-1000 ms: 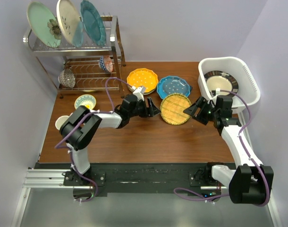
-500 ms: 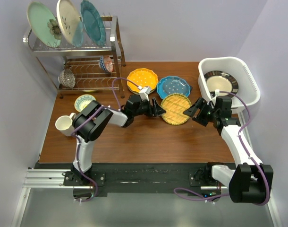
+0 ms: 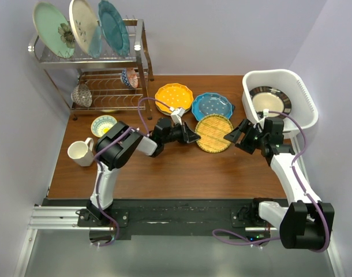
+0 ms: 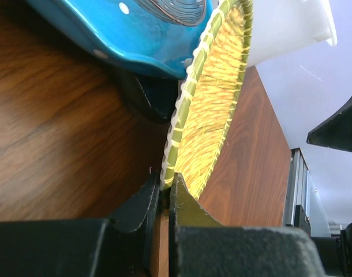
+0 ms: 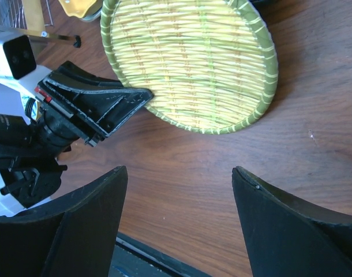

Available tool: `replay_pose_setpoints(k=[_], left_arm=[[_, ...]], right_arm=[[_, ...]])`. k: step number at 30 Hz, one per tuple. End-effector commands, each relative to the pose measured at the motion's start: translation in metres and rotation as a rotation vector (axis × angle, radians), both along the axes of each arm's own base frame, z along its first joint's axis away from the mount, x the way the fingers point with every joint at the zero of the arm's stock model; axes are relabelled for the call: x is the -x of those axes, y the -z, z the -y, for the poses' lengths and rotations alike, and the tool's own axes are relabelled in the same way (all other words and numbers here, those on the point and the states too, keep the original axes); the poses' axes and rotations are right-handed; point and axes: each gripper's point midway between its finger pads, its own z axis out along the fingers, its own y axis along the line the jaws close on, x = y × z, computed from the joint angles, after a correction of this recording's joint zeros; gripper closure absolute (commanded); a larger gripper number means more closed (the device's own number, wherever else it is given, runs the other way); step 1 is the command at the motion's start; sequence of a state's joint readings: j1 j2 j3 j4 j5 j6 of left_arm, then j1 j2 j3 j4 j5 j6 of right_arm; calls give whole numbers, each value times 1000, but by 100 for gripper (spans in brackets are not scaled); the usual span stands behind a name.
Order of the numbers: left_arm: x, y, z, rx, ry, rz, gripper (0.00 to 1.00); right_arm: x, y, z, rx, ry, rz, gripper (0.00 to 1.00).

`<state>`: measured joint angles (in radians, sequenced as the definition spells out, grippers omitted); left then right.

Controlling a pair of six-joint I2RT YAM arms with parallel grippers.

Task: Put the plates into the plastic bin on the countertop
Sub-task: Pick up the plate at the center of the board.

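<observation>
Jaws of the left gripper (image 4: pixel 165 183) are clenched on the near-left rim of the yellow gridded plate (image 5: pixel 187 57), one finger above the rim and one below, biting only the outer edge. Jaws of the right gripper (image 5: pixel 179 173) are spread wide and hold nothing. They hover just off the plate's right side, low over the tabletop (image 3: pixel 182 167).

The plate sits mid-table. Its far edge overlaps the near edge of the blue star-shaped plate (image 3: pixel 210 104), so it lies slightly tilted. The plastic bin (image 3: pixel 306 95) is at the far right, well apart from the left arm's grip, with a dark-rimmed plate (image 3: pixel 267 98) already inside.

Step in hand looks like lifting or tipping the plate so the right arm can take it.
- Grip is shallow, so raise slowly and keep the plate close to level or it may pivot out.
- Clear the blue plate first without dragging it.
- Bring the right jaws onto the opposite rim and close them fully before the left lets go.
- Lower flat onto the plate in the bin; don't drop.
</observation>
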<state>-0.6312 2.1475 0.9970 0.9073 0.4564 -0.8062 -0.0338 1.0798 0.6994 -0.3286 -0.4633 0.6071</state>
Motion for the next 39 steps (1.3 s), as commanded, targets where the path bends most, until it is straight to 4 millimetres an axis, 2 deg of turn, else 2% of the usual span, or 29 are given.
replay_pose_setpoints(k=[1,3,4,8,9,10,13,17,20,24,28,31,34,36,37,39], left_arm=[[-4,-57,-8,84,-30,125,100],[-2,-67,-11,96,-35,140,100],[-2,-79,-13,110,-39,160,100],[4,-108,-23,165,-42,196,100],[6,-114,-24,185,-39,191,100],[6,-125,-28,207,-41,204,100],[15,-146,-38,293,-28,206,100],[30,-167,-34,393,61,217,100],[38,-169,-30,449,101,189,100],[44,-161,-24,475,130,152,100],[58,-153,-7,471,190,138,100],[66,-150,0,477,210,130,100],[70,-150,3,494,221,126,100],[74,-154,2,512,236,133,100],[74,-155,1,516,237,138,100],[75,-158,0,518,241,147,100]], right_arm=[[-5,-25,2,14,-15,76,21],[-5,-26,3,16,-10,75,19],[-4,-25,4,17,-12,74,19],[-3,-26,6,-12,-14,78,15],[-4,-26,10,-31,-7,81,14],[-4,-32,5,-78,-31,103,14],[-3,-29,4,-159,-46,120,14],[-3,-39,-3,-223,-76,186,14],[-1,-47,-8,-260,-99,223,15],[-2,-64,-9,-249,-122,308,16],[-2,-70,-9,-252,-110,338,18],[-4,-73,-10,-264,-115,352,30],[-5,-70,-11,-268,-127,343,48],[-4,-70,-12,-273,-138,347,64],[-4,-69,-12,-273,-144,345,77],[-3,-68,-12,-267,-148,341,90]])
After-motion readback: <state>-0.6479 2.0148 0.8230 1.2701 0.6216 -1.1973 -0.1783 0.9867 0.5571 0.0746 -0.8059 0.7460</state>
